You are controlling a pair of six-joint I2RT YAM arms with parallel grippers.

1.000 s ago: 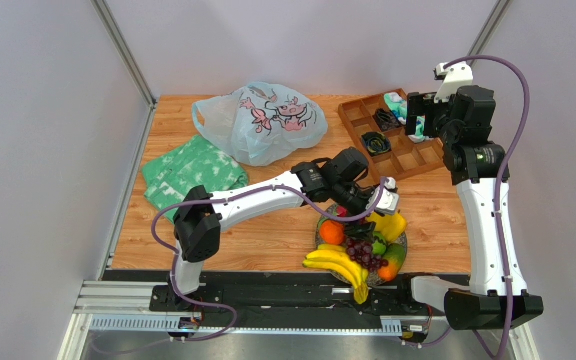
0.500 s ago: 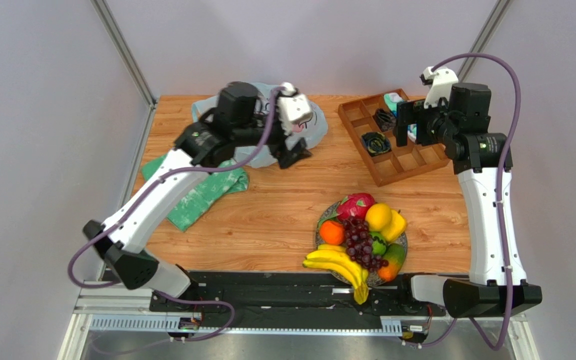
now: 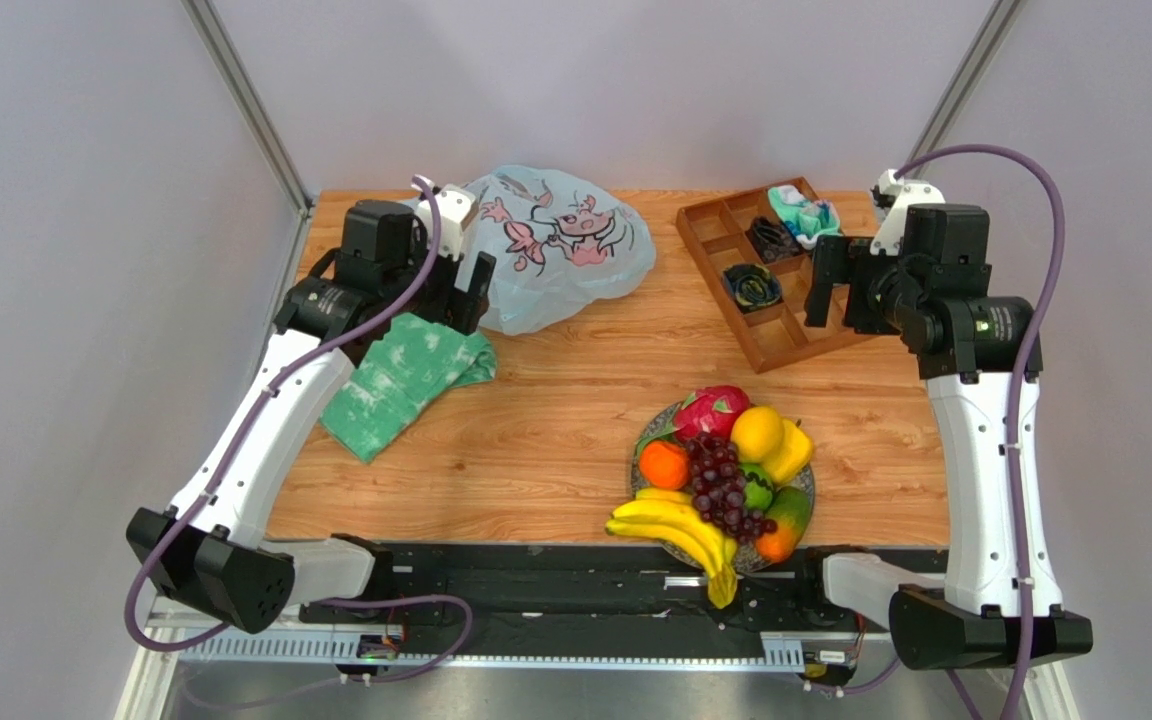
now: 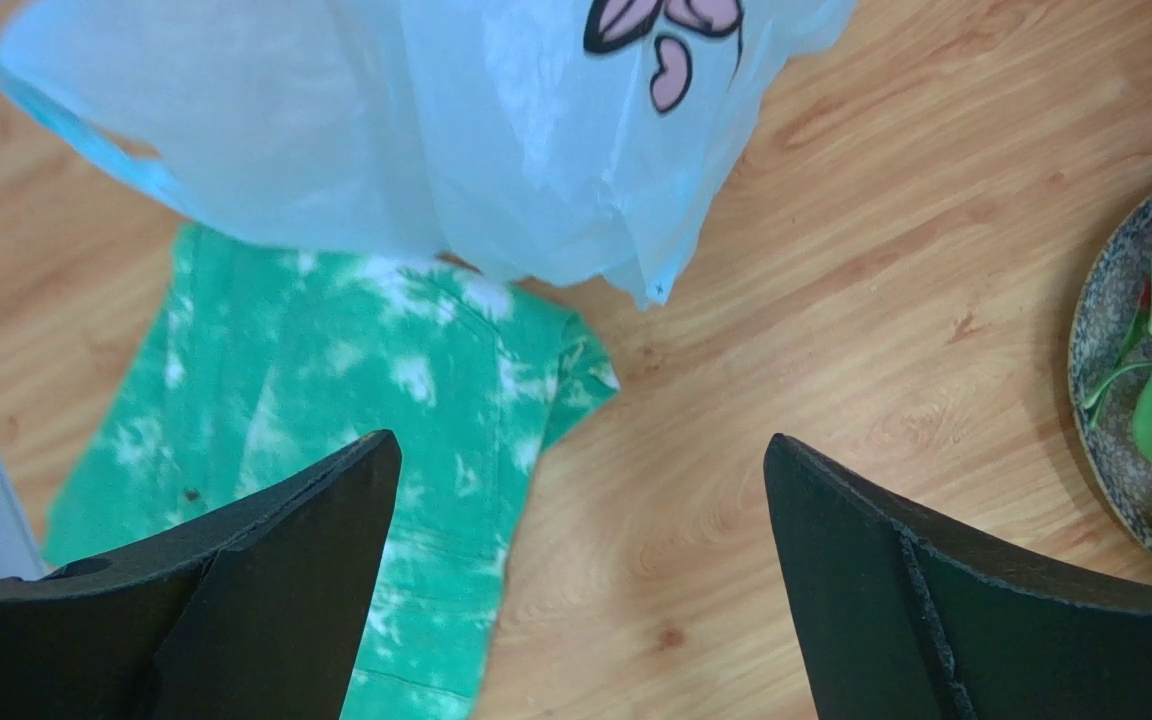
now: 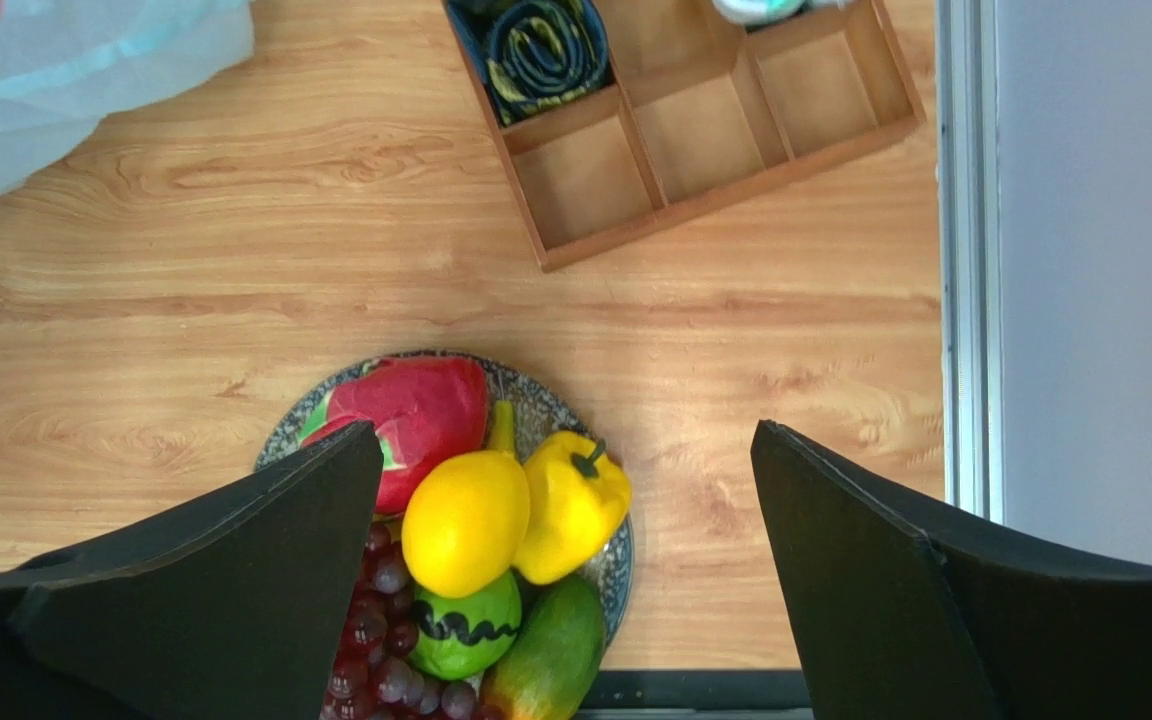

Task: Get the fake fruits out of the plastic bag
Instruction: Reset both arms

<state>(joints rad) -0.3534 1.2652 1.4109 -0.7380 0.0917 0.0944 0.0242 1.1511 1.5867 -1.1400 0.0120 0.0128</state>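
Observation:
The fake fruits (image 3: 717, 473) lie heaped on a speckled plate (image 3: 642, 443) near the table's front edge: bananas, grapes, an orange, a dragon fruit (image 5: 409, 413), a lemon (image 5: 462, 522), a yellow pepper (image 5: 575, 503) and a mango (image 5: 545, 660). At the back lies the pale-blue plastic bag (image 3: 552, 248), crumpled, with its pink print up; what is inside it is hidden. My left gripper (image 3: 455, 293) hangs open and empty over the bag's near left edge (image 4: 387, 120). High up by the front right of the sock tray, my right gripper (image 5: 567, 432) is open and empty.
A green patterned cloth (image 3: 394, 375) lies left of the bag, partly under my left gripper. A wooden compartment tray (image 3: 823, 323) with rolled socks (image 3: 755, 285) sits at the back right. Metal frame posts and grey walls close in both sides.
My left arm left the plate, swung back over the bag, then drew left toward the cloth, its jaws spreading wider. A lemon now rests on the plate. My right arm shifted slightly.

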